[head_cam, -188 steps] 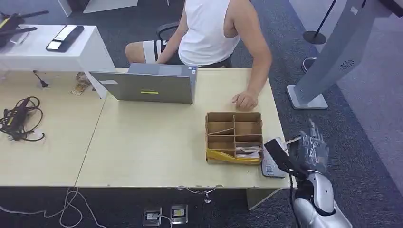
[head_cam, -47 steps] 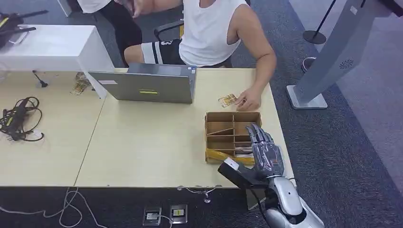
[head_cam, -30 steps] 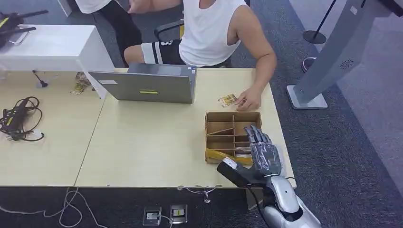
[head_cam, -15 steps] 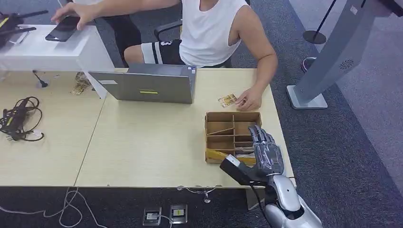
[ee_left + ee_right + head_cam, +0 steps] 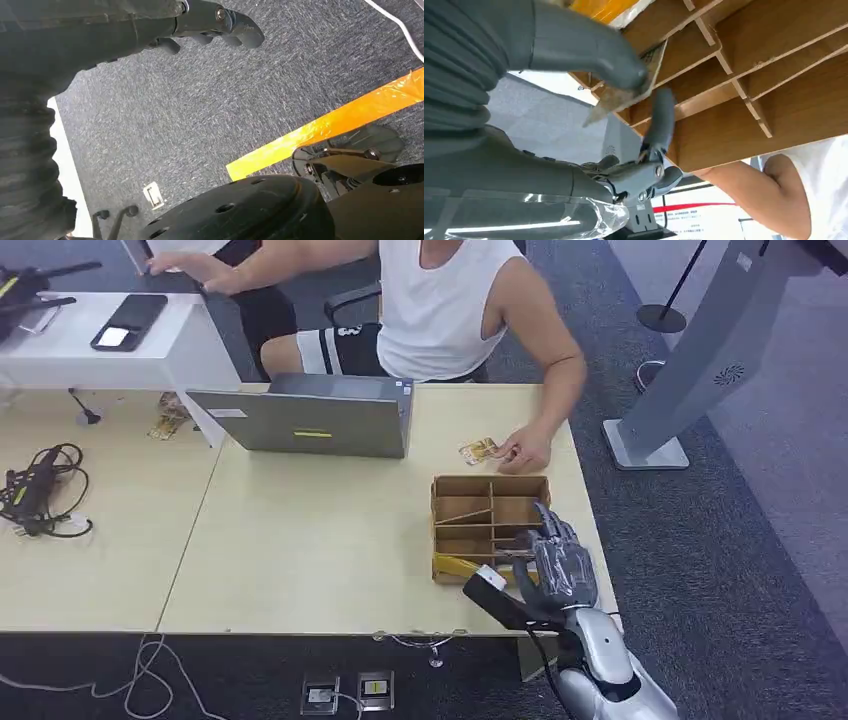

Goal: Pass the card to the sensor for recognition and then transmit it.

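My right hand [image 5: 562, 562] is over the near right corner of the brown cardboard divider box [image 5: 470, 498]. In the right wrist view its thumb [image 5: 589, 47] is apart from the fingers, with a worn tan card [image 5: 650, 64] loose between them, just above the box's compartments [image 5: 744, 55]. A second card [image 5: 479, 451] lies on the table beyond the box, next to a person's hand [image 5: 522, 452]. My left hand [image 5: 210, 22] hangs over the carpet and holds nothing, its fingers loosely bent.
A grey laptop [image 5: 315, 422] stands on the wooden table [image 5: 320, 540], with a person seated behind it. A phone [image 5: 128, 322] lies on a white stand at the back left. Cables [image 5: 40, 490] lie at the left. A grey kiosk [image 5: 700, 350] stands to the right.
My right hand has moved sideways to over the box's near right corner, and a little lower. The person's far arm has left the phone on the white stand and reached further back.
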Robot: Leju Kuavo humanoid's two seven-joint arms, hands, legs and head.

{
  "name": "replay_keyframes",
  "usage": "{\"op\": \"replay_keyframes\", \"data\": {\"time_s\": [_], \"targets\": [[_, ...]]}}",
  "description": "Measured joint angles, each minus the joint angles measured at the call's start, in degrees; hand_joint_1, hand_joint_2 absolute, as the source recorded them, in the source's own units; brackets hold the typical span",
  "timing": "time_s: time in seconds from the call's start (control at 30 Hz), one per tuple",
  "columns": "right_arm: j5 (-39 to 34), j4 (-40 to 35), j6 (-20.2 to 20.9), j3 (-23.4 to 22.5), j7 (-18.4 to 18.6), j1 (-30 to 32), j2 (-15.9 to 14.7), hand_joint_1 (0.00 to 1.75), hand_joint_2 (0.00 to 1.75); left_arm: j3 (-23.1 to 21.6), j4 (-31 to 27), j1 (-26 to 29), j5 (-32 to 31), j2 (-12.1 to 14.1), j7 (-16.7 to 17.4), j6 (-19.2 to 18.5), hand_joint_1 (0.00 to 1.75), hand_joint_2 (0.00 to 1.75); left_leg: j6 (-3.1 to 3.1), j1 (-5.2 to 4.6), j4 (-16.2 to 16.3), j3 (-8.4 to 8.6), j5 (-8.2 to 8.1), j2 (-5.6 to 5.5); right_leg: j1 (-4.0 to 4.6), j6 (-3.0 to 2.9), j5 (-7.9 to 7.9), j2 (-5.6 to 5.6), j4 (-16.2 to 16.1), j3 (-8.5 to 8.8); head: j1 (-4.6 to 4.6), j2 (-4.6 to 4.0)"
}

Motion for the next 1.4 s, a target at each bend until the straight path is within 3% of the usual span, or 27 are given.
{"op": "replay_keyframes", "data": {"time_s": [0.67,1.03,1.4], "targets": [[-0.3,0.0,-0.6,-0.8,0.1,0.4,0.1,1.75,1.75,0.0,0.0,0.0,-0.5,0.0,-0.1,0.0,0.00,1.75,0.00,0.00,0.0,0.00,0.00,0.00,0.00,0.00,0.00,0.00,0.0,0.00,0.00,0.00],[3.5,-1.5,-7.1,-2.8,1.2,0.2,0.2,1.75,1.75,-0.2,0.0,0.0,-1.4,0.0,-0.3,0.0,0.00,1.75,0.00,0.00,0.0,-0.01,0.00,0.01,0.00,0.00,0.00,0.01,0.0,0.00,0.00,0.00],[5.0,-8.2,-7.9,-6.9,2.7,-5.7,-0.2,1.75,1.75,-0.2,0.0,0.0,-1.8,0.0,-1.0,0.0,0.00,1.75,-0.01,0.00,0.0,0.02,0.01,0.03,0.00,-0.05,0.05,0.03,0.0,0.00,0.00,0.00]]}}
